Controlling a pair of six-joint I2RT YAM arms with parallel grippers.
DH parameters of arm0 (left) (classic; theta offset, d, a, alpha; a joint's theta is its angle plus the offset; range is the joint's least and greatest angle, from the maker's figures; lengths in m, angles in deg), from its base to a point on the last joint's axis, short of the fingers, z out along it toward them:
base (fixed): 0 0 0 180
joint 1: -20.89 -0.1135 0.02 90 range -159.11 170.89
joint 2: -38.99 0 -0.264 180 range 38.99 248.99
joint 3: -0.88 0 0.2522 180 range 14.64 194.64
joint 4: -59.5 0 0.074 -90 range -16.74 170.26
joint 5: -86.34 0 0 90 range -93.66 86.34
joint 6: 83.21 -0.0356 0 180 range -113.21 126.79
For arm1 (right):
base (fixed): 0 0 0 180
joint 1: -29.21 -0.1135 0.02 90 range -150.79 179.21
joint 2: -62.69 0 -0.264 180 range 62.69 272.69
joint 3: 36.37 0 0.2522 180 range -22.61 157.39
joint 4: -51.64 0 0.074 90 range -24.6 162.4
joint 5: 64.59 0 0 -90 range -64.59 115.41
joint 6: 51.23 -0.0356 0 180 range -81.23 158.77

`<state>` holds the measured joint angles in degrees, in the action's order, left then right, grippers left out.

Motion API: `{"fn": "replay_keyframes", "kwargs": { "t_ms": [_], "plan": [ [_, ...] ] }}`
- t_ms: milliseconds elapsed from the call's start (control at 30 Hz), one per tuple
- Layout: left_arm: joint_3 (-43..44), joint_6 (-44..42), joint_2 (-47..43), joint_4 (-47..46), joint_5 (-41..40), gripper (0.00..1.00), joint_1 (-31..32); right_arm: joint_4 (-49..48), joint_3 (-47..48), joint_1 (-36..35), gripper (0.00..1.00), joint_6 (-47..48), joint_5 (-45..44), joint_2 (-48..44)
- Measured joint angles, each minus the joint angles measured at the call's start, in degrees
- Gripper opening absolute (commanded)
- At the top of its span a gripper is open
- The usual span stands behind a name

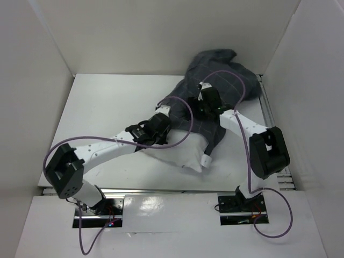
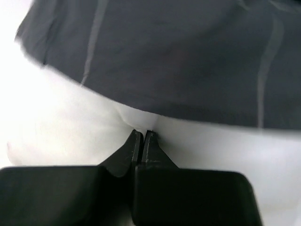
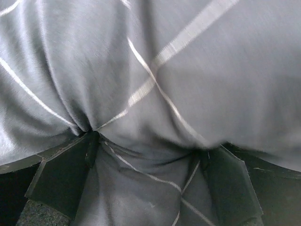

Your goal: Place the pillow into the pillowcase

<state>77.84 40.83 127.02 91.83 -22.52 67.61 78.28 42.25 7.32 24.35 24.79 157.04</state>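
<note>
1. Top view: the plain white stuffed pillow (image 1: 185,153) lies on the white desk (image 1: 107,107), its far part covered by the dark grey grid-lined cloth pillowcase (image 1: 236,80).
2. Left wrist: my left tool (image 2: 143,134) is together, with its tips pressed on the pillow beside the pillowcase edge.
3. Right wrist: my right tool (image 3: 149,148) stands apart, with pillowcase cloth bunched between its fingers.

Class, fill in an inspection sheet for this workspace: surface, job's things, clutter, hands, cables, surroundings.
Surface: white tabletop.
Job's things: plain white stuffed pillow partly inside dark grey grid-lined cloth pillowcase; one near corner sticks out.
Clutter: nothing seen.
Hands: left hand shut, pinching the pillow; right hand open, pressed into the pillowcase.
Cables: purple cables loop loosely over the pillowcase.
Surroundings: white walls on three sides.
</note>
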Motion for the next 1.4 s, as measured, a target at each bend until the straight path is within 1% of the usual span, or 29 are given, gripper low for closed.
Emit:
{"fn": "replay_keyframes", "kwargs": {
  "t_ms": [100, 167, 300, 367, 400, 433, 467, 567, 667, 733, 800, 867, 933, 967, 1033, 1067, 1133, 1200, 1267, 1400],
  "plan": [
    [-1.81, 1.53, -4.26, 2.86, -1.22, 0.00, 3.82, -5.14, 1.03, -1.49, 1.00, 2.19, 4.17, 2.03],
    [-1.84, 2.64, -5.40, 4.17, -1.68, 0.00, 6.47, -7.06, 1.03, -2.12, 1.00, 3.02, 5.84, 1.86],
    [-1.75, 4.07, -5.57, 5.51, -2.58, 0.00, 9.55, -7.04, 0.31, -3.45, 1.00, 3.63, 3.89, -1.33],
    [-1.03, 4.63, -5.64, 7.02, -3.58, 0.34, 10.01, -4.83, -0.46, -3.85, 1.00, 3.52, 1.09, -4.52],
    [-0.55, 5.07, -5.68, 7.89, -4.15, 0.55, 10.08, -3.50, -0.70, -3.91, 1.00, 3.34, -0.48, -6.29],
    [0.09, 5.42, -6.01, 9.05, -5.03, 0.72, 10.29, -1.51, -0.81, -4.13, 1.00, 3.06, -2.38, -8.55],
    [0.55, 5.57, -6.82, 10.29, -5.86, 0.99, 10.43, 0.46, -0.92, -4.28, 1.00, 2.78, -4.39, -10.93],
    [0.59, 8.46, -12.24, 14.75, -8.74, 1.00, 11.08, 5.44, -1.09, -4.48, 1.00, 2.23, -8.52, -18.82],
    [-0.83, 12.87, -21.57, 19.63, -11.69, 1.00, 11.87, 9.44, -0.98, -7.15, 1.00, 2.93, -9.70, -27.34],
    [-2.25, 17.81, -28.52, 23.91, -14.64, 1.00, 12.15, 11.58, -0.20, -12.72, 1.00, 4.63, -8.98, -31.41],
    [-3.45, 22.51, -33.94, 28.85, -17.09, 1.00, 11.37, 12.55, 0.68, -20.20, 1.00, 6.34, -7.39, -32.02],
    [-4.35, 26.67, -37.70, 33.33, -18.73, 1.00, 9.38, 13.92, 1.90, -32.11, 1.00, 7.76, -11.10, -29.81],
    [-5.18, 29.55, -39.67, 36.50, -20.11, 1.00, 7.13, 15.19, 3.76, -44.52, 1.00, 8.96, -15.47, -24.30],
    [-5.75, 30.51, -39.98, 37.40, -20.50, 1.00, 6.14, 16.04, 4.74, -49.99, 1.00, 9.55, -17.70, -20.09],
    [-7.17, 31.12, -39.85, 38.16, -20.87, 1.00, 3.76, 17.68, 6.27, -58.01, 1.00, 10.03, -21.55, -11.54],
    [-7.91, 31.01, -39.67, 38.25, -20.83, 1.00, 2.29, 18.80, 6.58, -60.33, 1.00, 9.94, -23.10, -7.93],
    [-9.33, 30.38, -38.91, 37.53, -19.96, 1.00, -1.55, 21.14, 6.60, -62.55, 1.00, 10.38, -26.51, -1.99],
    [-10.49, 28.81, -38.84, 36.02, -18.43, 1.00, -5.09, 21.44, 5.81, -62.31, 1.00, 11.26, -30.69, 1.07],
    [-11.58, 26.71, -39.50, 33.55, -16.41, 1.00, -8.02, 20.52, 4.35, -61.68, 1.00, 13.11, -34.82, 1.57],
    [-13.29, 23.04, -41.22, 29.83, -12.55, 1.00, -12.90, 14.03, 0.87, -60.96, 1.00, 18.29, -41.31, 1.25]
  ]
}}
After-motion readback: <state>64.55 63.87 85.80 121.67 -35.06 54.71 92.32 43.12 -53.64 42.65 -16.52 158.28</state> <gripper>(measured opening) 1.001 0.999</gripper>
